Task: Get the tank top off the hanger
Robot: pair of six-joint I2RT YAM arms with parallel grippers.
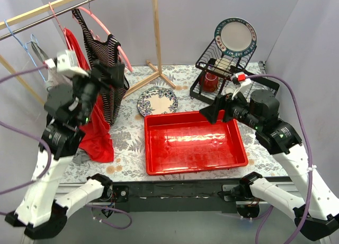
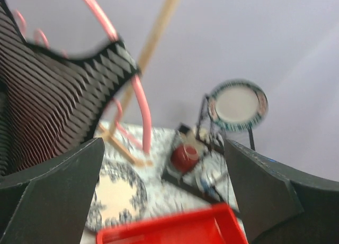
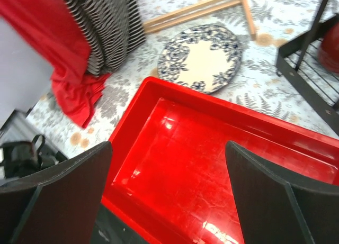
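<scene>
L gripper (image 2: pixel 164 201): fingers spread wide, nothing betw them. Black-and-white striped tank top (image 2: pixel 47 96) hangs on a pink plastic hanger (image 2: pixel 143 111) off the clothes rail (image 1: pixel 32 24) at far L. Hem is down near the floral-cloth table (image 1: pixel 132 141). In L wrist view the cloth sits up and to the side of the near finger, beside it, not betw the pair. No grip yet. A red hanging garment (image 1: pixel 98 135) is pressed against the striped one.

R gripper (image 3: pixel 169 201): fingers also apart, empty. It hovers over the red plastic tray (image 3: pixel 212 159), well apart from the top.

Step, as I read it: approach for first grasp.

Risks:
- Closing from here prob. catches air or only the cloth edge, so it slips.
- Red garment touches the target, so a deep pinch could take both layers.
- Strap loops over the hanger shoulder. A straight downward pull may drag or swing the hanger, or tug it off the rail, w/o freeing the strap.
- Wrist view is blurred, so can't tell depth to the cloth.
</scene>
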